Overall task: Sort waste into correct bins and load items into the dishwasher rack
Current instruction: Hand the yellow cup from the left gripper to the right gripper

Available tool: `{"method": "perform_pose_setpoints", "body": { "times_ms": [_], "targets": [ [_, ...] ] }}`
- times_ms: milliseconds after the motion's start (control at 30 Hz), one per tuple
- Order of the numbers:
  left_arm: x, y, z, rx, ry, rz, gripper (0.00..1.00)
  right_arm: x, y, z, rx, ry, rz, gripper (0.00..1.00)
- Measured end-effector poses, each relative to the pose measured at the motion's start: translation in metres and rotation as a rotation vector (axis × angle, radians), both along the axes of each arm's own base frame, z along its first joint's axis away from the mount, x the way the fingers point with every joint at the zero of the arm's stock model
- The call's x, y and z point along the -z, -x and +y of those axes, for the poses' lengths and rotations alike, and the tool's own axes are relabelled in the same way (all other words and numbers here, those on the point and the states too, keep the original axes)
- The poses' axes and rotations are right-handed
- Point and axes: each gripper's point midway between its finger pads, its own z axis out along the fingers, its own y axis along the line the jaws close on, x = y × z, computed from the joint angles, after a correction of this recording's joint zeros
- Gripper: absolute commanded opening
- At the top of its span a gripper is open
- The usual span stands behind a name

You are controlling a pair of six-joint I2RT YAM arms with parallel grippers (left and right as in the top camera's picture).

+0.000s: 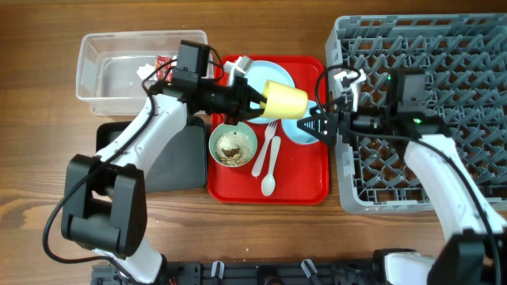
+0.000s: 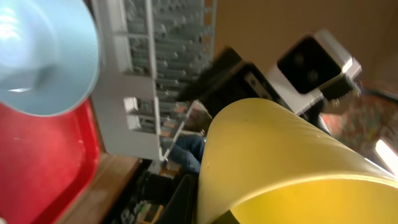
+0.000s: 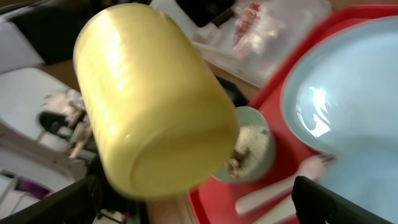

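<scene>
Left end effector: I have it clamped on the mouth end of the yellow cup, which lies on its side in the air above the red tray, base toward the rack. Right end effector: just beside the cup's base, fingers spread wide and gripping nothing. On the tray below are the green bowl with food scraps, the fork, the spoon and the blue plate.
</scene>
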Motion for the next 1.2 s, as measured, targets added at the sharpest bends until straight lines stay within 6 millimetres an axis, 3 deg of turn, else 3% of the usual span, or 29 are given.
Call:
{"method": "perform_pose_setpoints", "body": {
  "times_ms": [233,633,867,1200],
  "targets": [
    [-0.004,0.013,-0.012,0.05,0.02,0.009,0.04,-0.025,-0.004,0.009,-0.109,-0.172,-0.04,0.91],
    [-0.007,0.013,-0.013,0.062,0.039,-0.011,0.04,-0.027,0.008,0.026,-0.158,-0.193,0.03,0.72],
    [-0.009,0.014,-0.013,0.067,0.045,-0.01,0.04,-0.027,0.007,0.026,-0.156,-0.191,0.029,0.67],
    [-0.011,0.012,-0.012,0.069,0.058,-0.016,0.04,-0.034,0.001,0.028,-0.157,-0.199,-0.004,0.72]
  ]
}}
